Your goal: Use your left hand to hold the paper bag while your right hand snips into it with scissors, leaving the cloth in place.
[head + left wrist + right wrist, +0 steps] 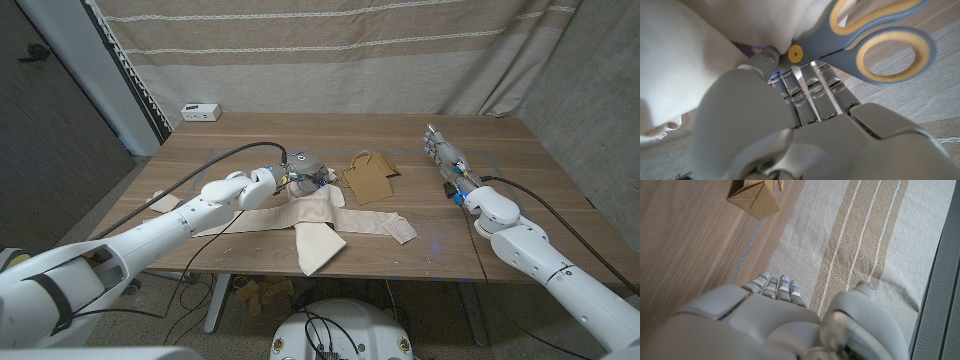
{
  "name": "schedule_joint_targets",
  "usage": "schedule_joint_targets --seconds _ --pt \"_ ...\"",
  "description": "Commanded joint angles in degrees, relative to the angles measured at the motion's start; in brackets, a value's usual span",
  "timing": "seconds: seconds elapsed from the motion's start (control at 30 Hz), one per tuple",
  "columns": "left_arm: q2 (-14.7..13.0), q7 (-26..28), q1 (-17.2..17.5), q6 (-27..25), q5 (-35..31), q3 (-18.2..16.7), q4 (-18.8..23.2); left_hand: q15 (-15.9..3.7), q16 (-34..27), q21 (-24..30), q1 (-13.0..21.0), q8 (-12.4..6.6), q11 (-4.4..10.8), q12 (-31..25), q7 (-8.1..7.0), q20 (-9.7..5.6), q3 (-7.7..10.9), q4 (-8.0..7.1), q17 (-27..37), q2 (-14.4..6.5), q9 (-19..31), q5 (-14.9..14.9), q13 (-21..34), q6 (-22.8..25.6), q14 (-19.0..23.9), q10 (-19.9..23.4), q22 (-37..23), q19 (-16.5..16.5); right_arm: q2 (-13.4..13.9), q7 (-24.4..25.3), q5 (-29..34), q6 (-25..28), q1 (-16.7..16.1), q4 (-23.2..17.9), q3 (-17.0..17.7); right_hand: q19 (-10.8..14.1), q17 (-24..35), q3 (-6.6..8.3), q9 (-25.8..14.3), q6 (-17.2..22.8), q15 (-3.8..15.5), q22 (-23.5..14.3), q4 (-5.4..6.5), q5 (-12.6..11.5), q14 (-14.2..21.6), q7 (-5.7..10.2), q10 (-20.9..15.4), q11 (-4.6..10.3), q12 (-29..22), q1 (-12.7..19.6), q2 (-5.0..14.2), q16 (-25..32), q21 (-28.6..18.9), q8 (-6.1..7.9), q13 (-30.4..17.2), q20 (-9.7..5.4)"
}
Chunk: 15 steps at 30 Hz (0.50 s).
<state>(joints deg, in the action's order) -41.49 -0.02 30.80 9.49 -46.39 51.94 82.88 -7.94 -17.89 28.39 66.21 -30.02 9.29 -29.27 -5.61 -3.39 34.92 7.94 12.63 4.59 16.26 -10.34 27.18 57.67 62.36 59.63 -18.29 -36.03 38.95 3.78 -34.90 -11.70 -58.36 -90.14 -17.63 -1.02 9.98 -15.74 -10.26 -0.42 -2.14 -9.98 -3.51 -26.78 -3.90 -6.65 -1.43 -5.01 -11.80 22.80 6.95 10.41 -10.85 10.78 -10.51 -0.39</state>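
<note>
The brown paper bag (pixel 368 178) lies flat at the table's middle, and one of its corners (pixel 754 197) is in the right wrist view. A white cloth (pixel 300 222) spreads across the near middle. Up at my left hand's fingers are scissors (pixel 880 45) with grey-blue and yellow handles, their blades running under a cloth fold (pixel 680 75). My left hand (pixel 298 175) reaches over the cloth. Its fingers (pixel 810 92) and thumb touch the scissors by the pivot; whether they grip is unclear. My right hand (pixel 445 160) stays on the table's right side, fingers straight, holding nothing, apart from the bag.
A small pale scrap (pixel 400 230) lies near the cloth's right end. A white box (pixel 202 111) sits at the table's back left corner. A striped curtain (pixel 865 240) hangs behind the wooden table (pixel 500 150).
</note>
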Motion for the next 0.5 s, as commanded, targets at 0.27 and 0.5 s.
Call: schedule_joint_targets --seconds 0.27,0.5 --pt "-0.2 3.2 4.4 0.1 11.2 -6.7 3.1 -5.39 -2.0 4.2 -7.0 4.16 2.44 -0.8 1.66 -7.22 -0.85 -4.02 8.0 -5.8 -4.2 -1.3 0.4 -1.4 17.6 7.5 -1.9 1.2 1.4 -0.4 -0.5 0.4 -0.8 -0.9 1.0 -0.2 0.1 0.25 -0.3 0.0 0.27 -0.1 0.20 -0.2 -0.1 -0.07 0.1 0.15 -0.4 0.4 0.29 0.0 -0.3 0.24 -0.1 0.62" --pt "-1.0 4.9 6.4 -2.2 11.2 -8.0 5.7 -5.37 -2.1 5.3 -8.7 5.83 2.62 -1.3 1.21 -7.31 -0.86 -5.02 8.4 -7.7 -3.7 -1.7 1.5 -3.6 17.4 6.7 -2.4 2.1 1.5 -1.1 -0.9 0.6 -0.8 -0.7 0.8 0.0 0.1 0.30 -0.3 0.0 0.37 -0.1 0.16 -0.2 0.0 0.00 -0.1 0.28 -0.4 0.5 0.34 0.0 -0.3 0.26 -0.1 0.57"
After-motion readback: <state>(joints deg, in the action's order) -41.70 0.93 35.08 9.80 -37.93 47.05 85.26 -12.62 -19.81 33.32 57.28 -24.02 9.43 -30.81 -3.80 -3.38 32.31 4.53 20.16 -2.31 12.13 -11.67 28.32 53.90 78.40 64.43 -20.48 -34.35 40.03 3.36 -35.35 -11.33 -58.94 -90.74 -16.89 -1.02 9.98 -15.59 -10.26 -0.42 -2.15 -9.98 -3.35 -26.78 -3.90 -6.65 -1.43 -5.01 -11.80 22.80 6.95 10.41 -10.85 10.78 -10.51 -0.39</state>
